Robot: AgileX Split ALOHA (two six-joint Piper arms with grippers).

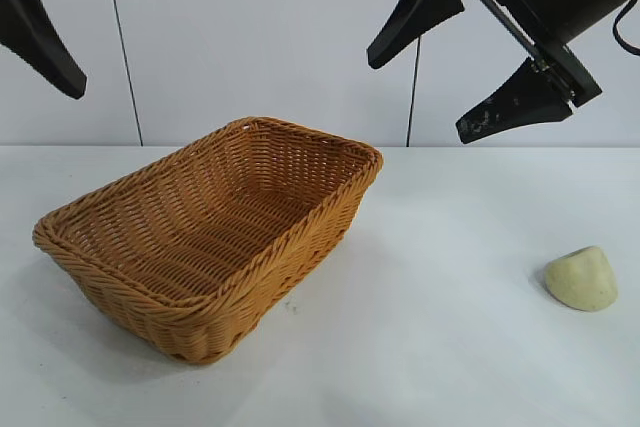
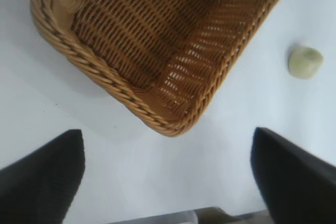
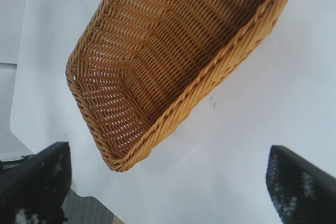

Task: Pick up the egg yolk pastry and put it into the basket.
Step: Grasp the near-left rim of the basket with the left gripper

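On the white table: two things are seen, a big basket and a small pastry.
Table (image 1: 450, 367): it is white and flat, and a pale wall is seen behind it.
Basket (image 1: 205, 232): it is woven, golden-tan and long, with sloping sides and a braided rim. It is set on the table at about 9 o'clock from the middle of the exterior view. Nothing is seen inside it.
Egg yolk pastry (image 1: 581, 278): it is a small pale yellow lump with a round top. It is laid on the bare table at about 3 o'clock from the basket, well apart from it. It is not touched by any claw.
Pastry seen from the left wrist (image 2: 304, 61): it is shown beyond the basket's corner (image 2: 173, 124), out on the table.
Left gripper (image 2: 168, 174): it is held up in the air at about 10 o'clock in the exterior view, where only one black finger (image 1: 35, 32) is shown. Its claw is spread wide and nothing is pinched.
Right gripper (image 1: 450, 72): it is held high at about 1 o'clock in the exterior view, above the table and up from the pastry. Its two black fingers are spread wide apart and nothing is pinched.
Right wrist view: the basket (image 3: 173, 61) is shown below the spread claw, and the pastry is not shown.
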